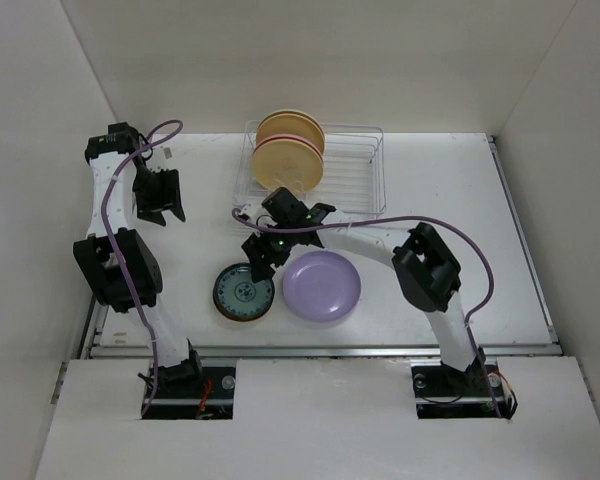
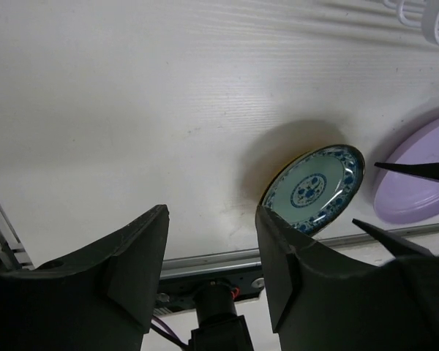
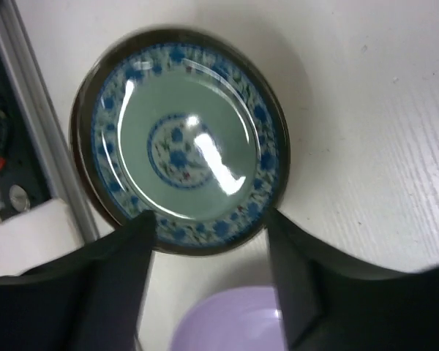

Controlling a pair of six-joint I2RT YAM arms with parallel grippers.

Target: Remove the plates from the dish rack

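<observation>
Two plates point(image 1: 321, 285) lie unloaded: teal plate point(image 3: 179, 139) just under the right gripper point(image 1: 260, 265), spread to free it; left gripper point(image 2: 211, 219) half-spread, empty

Plainly a robotics lab test cell: bare white table point(image 1: 450, 200) boxed in by blank white panels point(image 1: 280, 60), left arm point(image 1: 120, 265) and right arm point(image 1: 430, 265) bolted at the near edge, purple cable point(image 1: 104, 210) looping loose, metal rail point(image 1: 330, 350) along the front. Sole domestic props: wire dish rack point(image 1: 355, 165), plates point(image 1: 322, 285).
</observation>
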